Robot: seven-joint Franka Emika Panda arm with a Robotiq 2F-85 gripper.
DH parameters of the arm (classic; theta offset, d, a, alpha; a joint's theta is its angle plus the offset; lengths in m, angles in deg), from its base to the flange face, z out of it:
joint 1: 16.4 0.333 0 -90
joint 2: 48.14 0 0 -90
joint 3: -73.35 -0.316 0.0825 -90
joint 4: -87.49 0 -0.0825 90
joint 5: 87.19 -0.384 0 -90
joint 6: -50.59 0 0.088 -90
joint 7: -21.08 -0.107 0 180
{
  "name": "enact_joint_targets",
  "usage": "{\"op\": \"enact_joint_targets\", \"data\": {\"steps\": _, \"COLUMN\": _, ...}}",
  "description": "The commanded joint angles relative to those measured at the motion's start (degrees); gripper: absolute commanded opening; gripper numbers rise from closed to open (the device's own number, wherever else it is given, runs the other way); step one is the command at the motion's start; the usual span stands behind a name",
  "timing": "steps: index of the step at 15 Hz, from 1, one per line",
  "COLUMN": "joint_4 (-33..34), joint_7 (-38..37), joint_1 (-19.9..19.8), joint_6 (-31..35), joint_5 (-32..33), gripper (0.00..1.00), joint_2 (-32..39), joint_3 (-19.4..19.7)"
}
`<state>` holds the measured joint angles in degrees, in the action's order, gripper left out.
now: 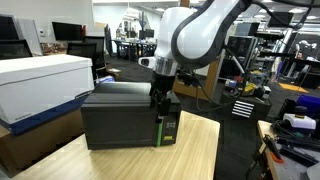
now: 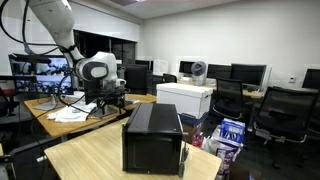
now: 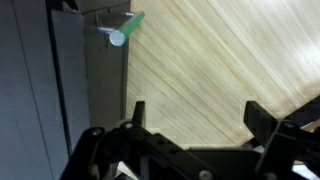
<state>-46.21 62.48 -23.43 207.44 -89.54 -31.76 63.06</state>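
Gripper (image 3: 193, 108) beside the microwave (image 1: 120, 118) front, jaws spread wide and empty.
The green cylinder (image 3: 122, 30) juts from the door edge, ahead of the fingertips and past the door-side finger, with its long axis slanting out over the wooden table (image 3: 220, 60).

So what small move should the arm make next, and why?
Probably ease straight back from the microwave. The end effector is open and empty above the table, close to the microwave's front, and the green rod sticking out there lies beyond its fingers, untouched.
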Motion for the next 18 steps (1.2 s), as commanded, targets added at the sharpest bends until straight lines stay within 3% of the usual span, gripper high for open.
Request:
{"op": "enact_joint_targets", "data": {"steps": 1, "joint_4": -3.9, "joint_7": -6.5, "joint_1": 0.0, "joint_6": 2.3, "joint_5": -4.2, "gripper": 1.0, "joint_2": -4.0, "joint_3": 0.7}}
{"op": "enact_joint_targets", "data": {"steps": 3, "joint_4": -4.7, "joint_7": -12.0, "joint_1": 1.5, "joint_6": 3.7, "joint_5": -3.1, "gripper": 1.0, "joint_2": -4.9, "joint_3": 2.4}}
{"op": "enact_joint_targets", "data": {"steps": 4, "joint_4": -4.4, "joint_7": -12.1, "joint_1": 1.1, "joint_6": 2.8, "joint_5": -4.0, "gripper": 1.0, "joint_2": -4.9, "joint_3": 1.6}}
{"op": "enact_joint_targets", "data": {"steps": 5, "joint_4": -3.6, "joint_7": -6.6, "joint_1": -0.2, "joint_6": 0.6, "joint_5": -6.6, "gripper": 1.0, "joint_2": -4.3, "joint_3": -1.5}}
{"op": "enact_joint_targets", "data": {"steps": 6, "joint_4": -2.0, "joint_7": -9.7, "joint_1": 0.7, "joint_6": 1.3, "joint_5": -3.2, "gripper": 1.0, "joint_2": -2.7, "joint_3": 1.1}}
{"op": "enact_joint_targets", "data": {"steps": 10, "joint_4": -2.1, "joint_7": -9.1, "joint_1": 1.0, "joint_6": 1.1, "joint_5": -4.7, "gripper": 1.0, "joint_2": -2.7, "joint_3": -0.6}}
{"op": "enact_joint_targets", "data": {"steps": 15, "joint_4": -3.7, "joint_7": -26.8, "joint_1": 6.0, "joint_6": 11.2, "joint_5": 4.2, "gripper": 1.0, "joint_2": -5.4, "joint_3": 6.9}}
{"op": "enact_joint_targets", "data": {"steps": 18, "joint_4": -3.0, "joint_7": -40.0, "joint_1": 11.6, "joint_6": 11.9, "joint_5": 12.0, "gripper": 1.0, "joint_2": -6.4, "joint_3": 15.9}}
